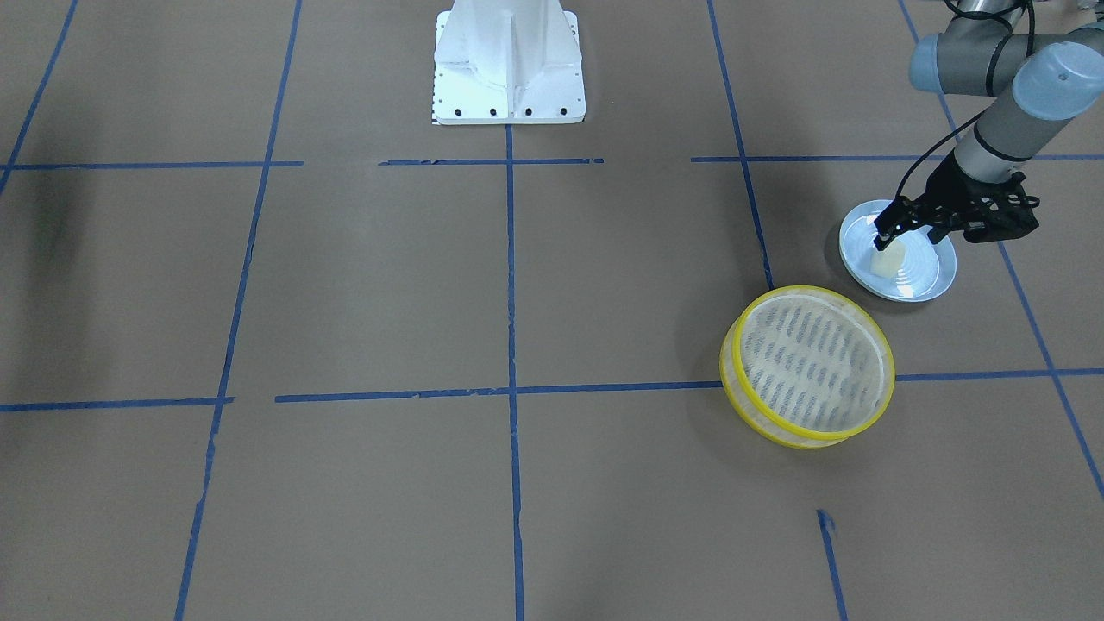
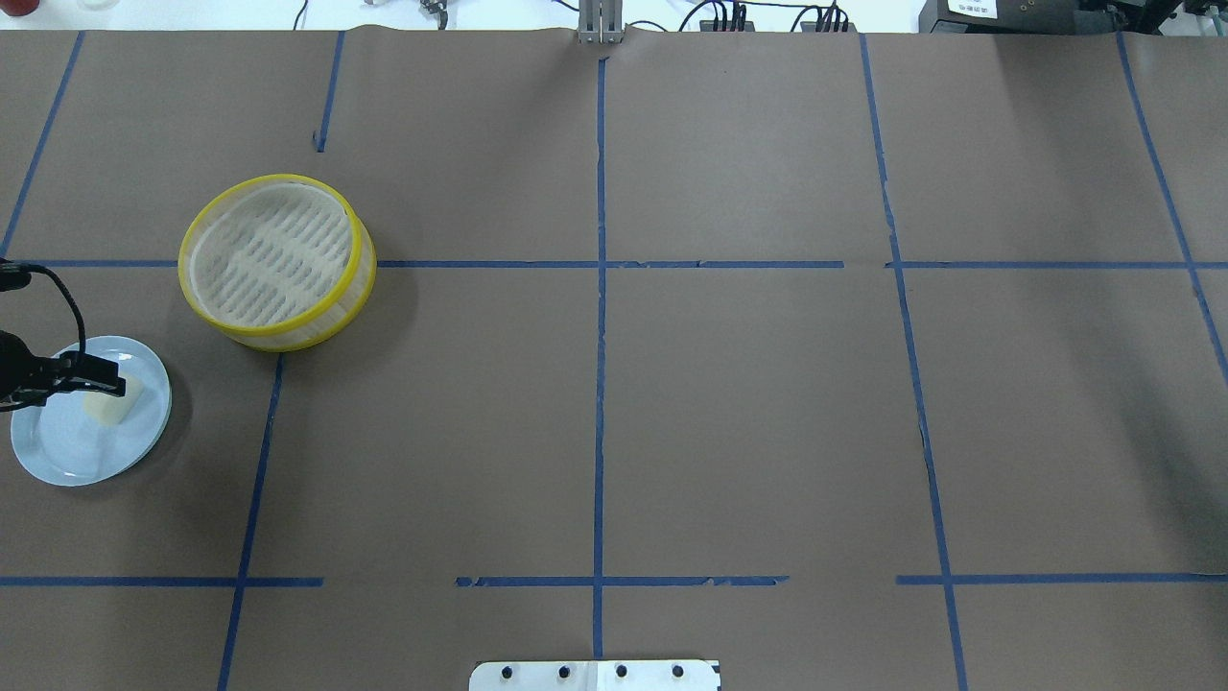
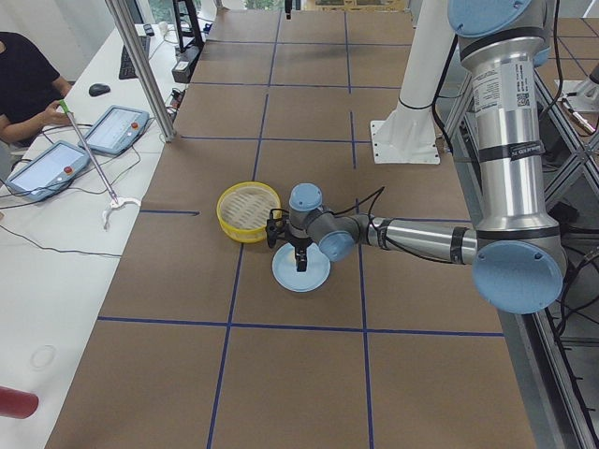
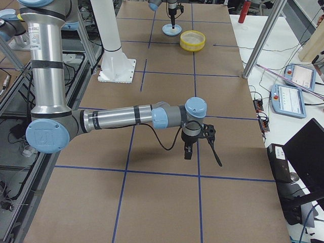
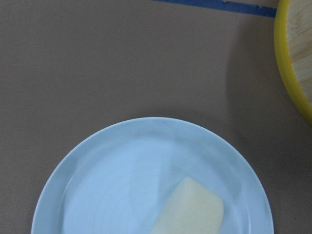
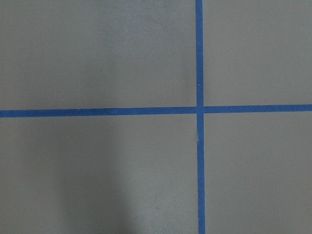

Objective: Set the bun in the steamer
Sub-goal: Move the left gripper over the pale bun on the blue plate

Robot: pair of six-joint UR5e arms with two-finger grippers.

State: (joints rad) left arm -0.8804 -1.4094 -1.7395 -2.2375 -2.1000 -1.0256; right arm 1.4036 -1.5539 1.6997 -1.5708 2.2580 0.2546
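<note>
The bun (image 5: 190,210) lay on the plate (image 5: 97,185), long axis diagonal, 1 end toward the steamer (image 5: 283,63). The left gripper (image 1: 884,240) hung over it, spread or pressed together I could not tell.

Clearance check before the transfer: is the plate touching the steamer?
Apart. The overhead exterior view shows bare brown paper between the plate and the steamer. The left wrist view shows the same gap.

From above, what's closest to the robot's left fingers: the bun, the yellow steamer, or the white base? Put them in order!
1. bun, right at the left fingers, on the plate.
2. steamer, farther up the table, to the right.
3. white base, far right, at the bottom edge.
</note>
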